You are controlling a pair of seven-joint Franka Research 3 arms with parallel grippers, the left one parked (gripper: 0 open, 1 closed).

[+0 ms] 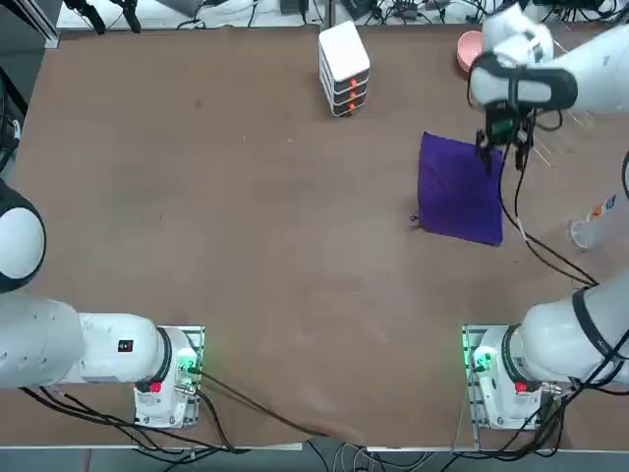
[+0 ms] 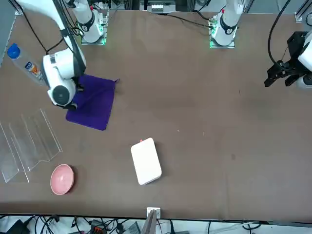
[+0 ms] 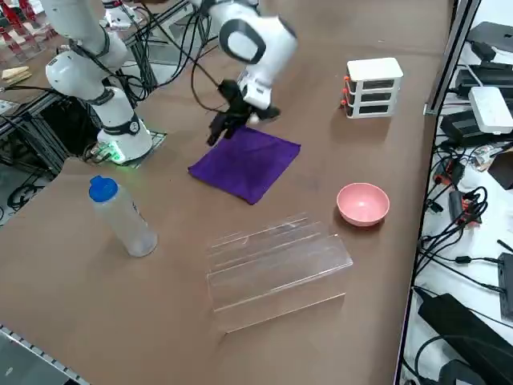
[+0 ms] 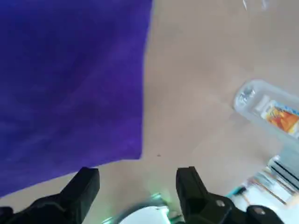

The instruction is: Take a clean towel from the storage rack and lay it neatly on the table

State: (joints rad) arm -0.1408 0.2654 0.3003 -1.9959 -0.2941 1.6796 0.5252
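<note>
On the surface (image 1: 246, 246), right half: you see the towel (image 1: 460, 187), deep purple, spread flat and roughly square, touching nothing else.
Right end effector (image 4: 138, 179): you find it above the towel's far edge, close to one corner; its two fingers (image 4: 84, 186) stand apart and hold nothing.
Storage rack (image 3: 272, 257): you see the clear plastic rack with slanted bars standing apart from the towel, with no cloth on it.
Pink bowl (image 3: 363, 203): it sits near the rack's far end, well apart from the towel.
Water bottle (image 3: 120, 216): it stands upright, blue cap up, near the rack.
White stacked box (image 1: 344, 67): it rests at the far edge, orange marks on its side.
</note>
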